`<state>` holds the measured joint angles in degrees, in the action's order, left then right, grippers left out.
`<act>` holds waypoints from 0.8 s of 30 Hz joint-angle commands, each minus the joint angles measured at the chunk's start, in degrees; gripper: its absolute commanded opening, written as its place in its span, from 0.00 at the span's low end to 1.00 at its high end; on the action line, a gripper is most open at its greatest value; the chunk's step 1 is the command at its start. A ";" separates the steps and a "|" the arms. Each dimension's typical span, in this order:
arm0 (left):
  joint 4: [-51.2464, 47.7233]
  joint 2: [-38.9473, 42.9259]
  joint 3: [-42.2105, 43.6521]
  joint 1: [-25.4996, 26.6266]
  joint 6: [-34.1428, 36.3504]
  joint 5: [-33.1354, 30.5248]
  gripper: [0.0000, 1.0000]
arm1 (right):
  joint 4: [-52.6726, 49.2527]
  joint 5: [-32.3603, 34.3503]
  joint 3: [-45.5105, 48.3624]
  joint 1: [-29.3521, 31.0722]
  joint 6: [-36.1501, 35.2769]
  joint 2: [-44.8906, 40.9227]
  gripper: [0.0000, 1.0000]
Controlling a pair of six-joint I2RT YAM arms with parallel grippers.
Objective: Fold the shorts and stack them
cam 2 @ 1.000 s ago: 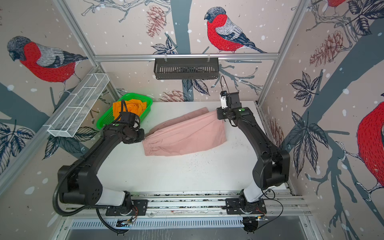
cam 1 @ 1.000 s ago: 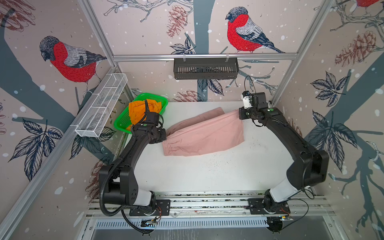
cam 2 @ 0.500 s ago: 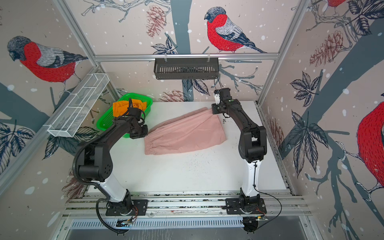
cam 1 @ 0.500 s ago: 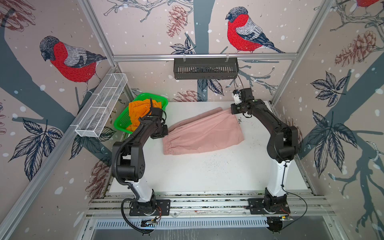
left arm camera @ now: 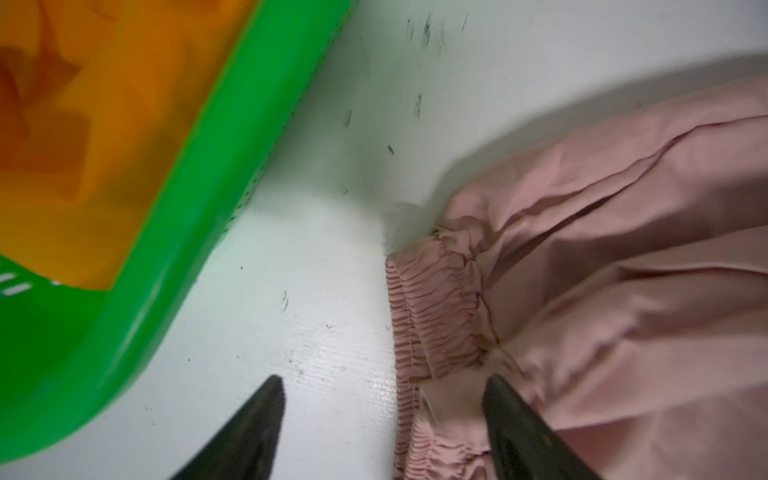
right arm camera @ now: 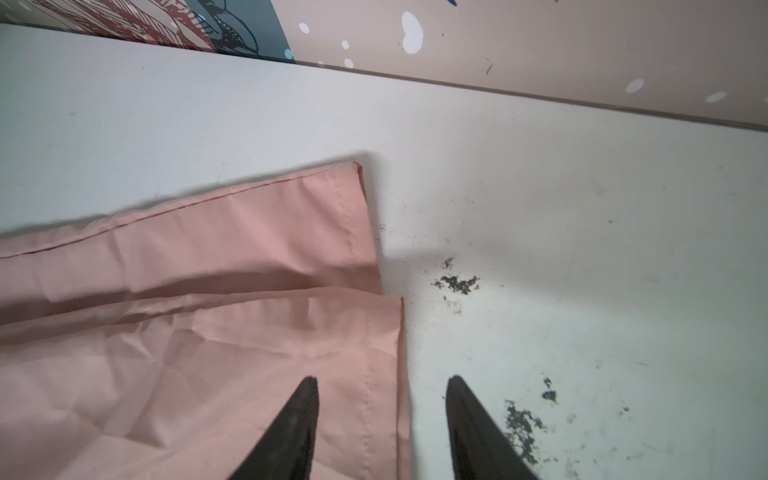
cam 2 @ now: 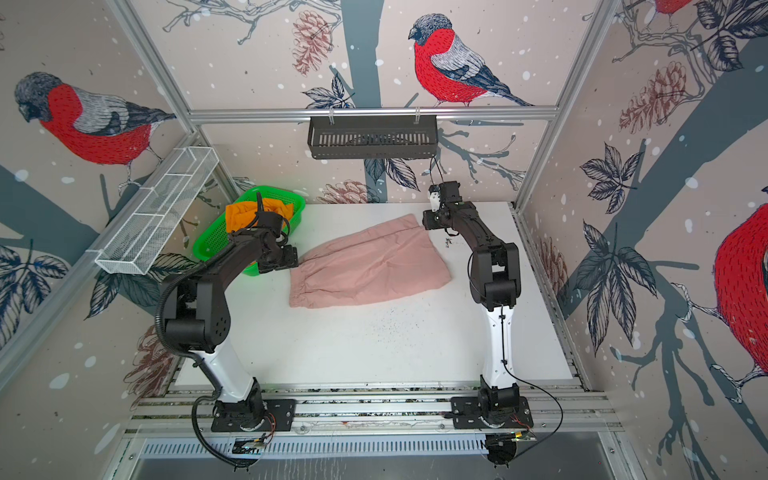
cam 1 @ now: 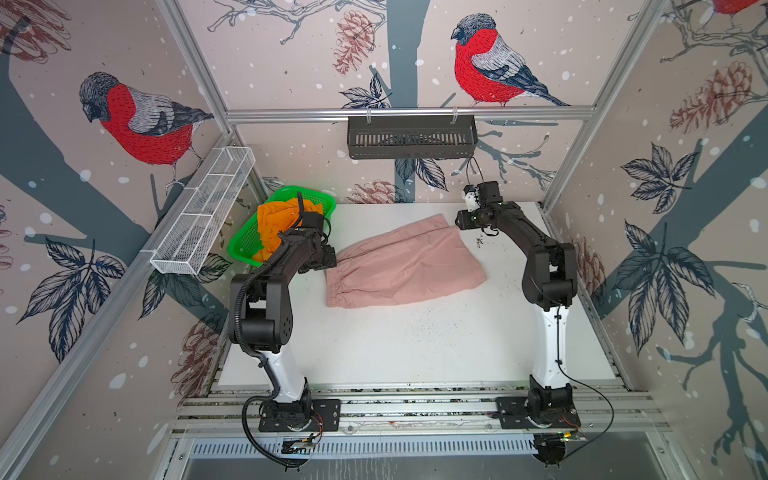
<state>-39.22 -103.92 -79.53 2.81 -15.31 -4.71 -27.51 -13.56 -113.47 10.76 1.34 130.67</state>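
Far left, orange shorts (cam 1: 274,224) heaped in green basket (cam 1: 245,245). My left gripper (left arm camera: 384,380), jaws apart, straddles waistband corner (left arm camera: 432,291) of pink shorts (cam 1: 403,266), lying leg-over-leg on table (cam 1: 415,340). My right gripper (right arm camera: 382,380), jaws apart, straddles hem (right arm camera: 374,332). Legs sit offset; I judge best to clear fabric cleanly, then regrip both layers for crosswise fold.

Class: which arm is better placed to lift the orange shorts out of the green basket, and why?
Probably left. The left gripper hangs open at the pink shorts' waistband, right beside the green basket holding the orange shorts; the right gripper is at the far hem.
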 commanded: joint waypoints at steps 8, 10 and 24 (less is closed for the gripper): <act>1.28 4.85 -2.44 -0.26 -2.12 1.24 0.98 | 6.20 -2.38 16.62 -1.83 3.17 -11.71 0.73; 2.52 6.59 -0.98 -0.18 -1.67 6.71 0.98 | 9.64 -2.39 25.56 -2.76 4.99 -16.52 0.76; 16.08 15.29 17.29 0.30 -4.00 12.72 0.98 | 18.81 -7.38 50.58 -4.26 9.33 -24.06 0.66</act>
<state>-27.81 -89.62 -63.57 3.18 -18.11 7.66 -12.51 -18.37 -64.31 6.42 9.02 107.20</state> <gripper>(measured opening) 0.984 0.676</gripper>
